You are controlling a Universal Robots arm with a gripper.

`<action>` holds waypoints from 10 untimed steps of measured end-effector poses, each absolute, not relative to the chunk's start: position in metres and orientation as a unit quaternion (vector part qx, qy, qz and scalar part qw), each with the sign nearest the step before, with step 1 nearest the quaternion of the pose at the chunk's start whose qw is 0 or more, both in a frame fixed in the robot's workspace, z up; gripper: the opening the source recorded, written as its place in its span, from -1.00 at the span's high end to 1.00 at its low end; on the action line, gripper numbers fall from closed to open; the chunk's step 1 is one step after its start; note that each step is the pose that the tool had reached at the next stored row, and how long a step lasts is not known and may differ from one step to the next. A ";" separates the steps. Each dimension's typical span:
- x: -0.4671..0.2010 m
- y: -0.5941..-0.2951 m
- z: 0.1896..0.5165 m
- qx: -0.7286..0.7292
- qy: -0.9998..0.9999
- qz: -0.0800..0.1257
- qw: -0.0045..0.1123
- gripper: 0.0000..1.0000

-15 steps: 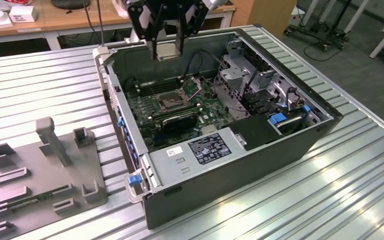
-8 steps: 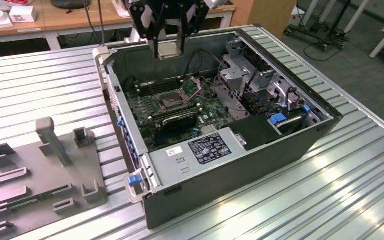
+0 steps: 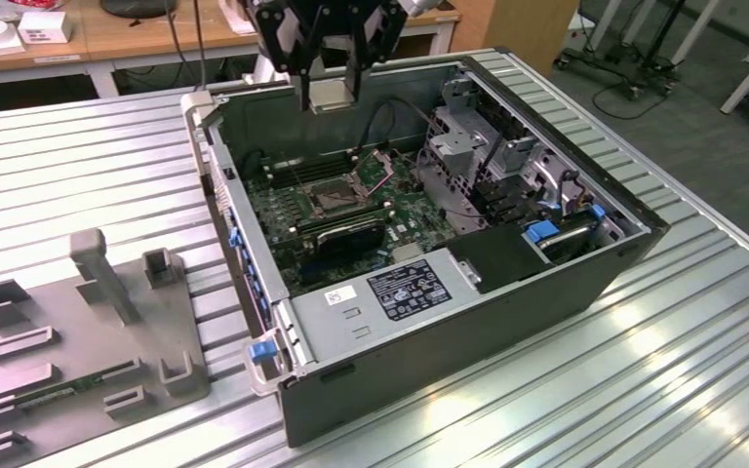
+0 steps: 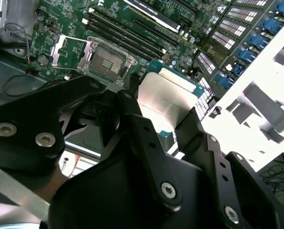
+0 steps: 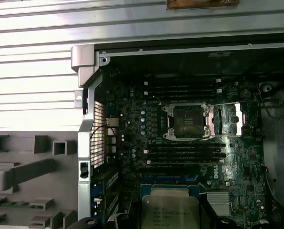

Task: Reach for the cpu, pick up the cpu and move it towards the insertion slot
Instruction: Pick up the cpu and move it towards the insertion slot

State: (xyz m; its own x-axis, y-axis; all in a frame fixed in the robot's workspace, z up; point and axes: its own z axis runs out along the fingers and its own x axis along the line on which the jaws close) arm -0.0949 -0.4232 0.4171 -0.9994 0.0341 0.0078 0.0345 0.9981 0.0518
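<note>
My gripper (image 3: 329, 83) hangs above the board in the open computer case and is shut on the cpu (image 3: 329, 96), a thin square chip with a pale metal top. In the second wrist view the black fingers (image 4: 137, 124) clamp the cpu (image 4: 168, 95) by two opposite edges. The first wrist view has the cpu (image 5: 170, 210) at the picture's edge. The insertion slot (image 3: 329, 202) lies below and ahead on the green board, a dark square in a silver frame, seen in both wrist views (image 4: 105, 59) (image 5: 187, 121). Its lid (image 5: 226, 119) is swung open beside it.
The computer case (image 3: 479, 322) lies on its side on a slatted metal table (image 3: 687, 370). Drive cages (image 3: 479, 156) and a power supply (image 3: 401, 288) crowd the board. A grey plastic tray (image 3: 75, 361) with a green memory stick (image 3: 69, 390) sits at the exterior view's left.
</note>
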 end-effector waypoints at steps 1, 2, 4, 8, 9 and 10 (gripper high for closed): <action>-0.094 -0.422 0.417 -0.017 -1.000 -0.026 0.003 -0.09; -0.094 -0.421 0.417 -0.017 -1.000 -0.026 0.003 -0.09; -0.094 -0.419 0.416 -0.017 -1.000 -0.026 0.003 -0.09; -0.092 -0.412 0.415 -0.017 -1.000 -0.026 0.003 -0.09; -0.092 -0.408 0.414 -0.017 -1.000 -0.026 0.003 -0.09; -0.091 -0.405 0.414 -0.017 -1.000 -0.026 0.003 -0.09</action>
State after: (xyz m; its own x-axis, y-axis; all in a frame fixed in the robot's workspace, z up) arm -0.0914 -0.4046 0.4138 -0.9994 0.0342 0.0078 0.0345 0.9981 0.0517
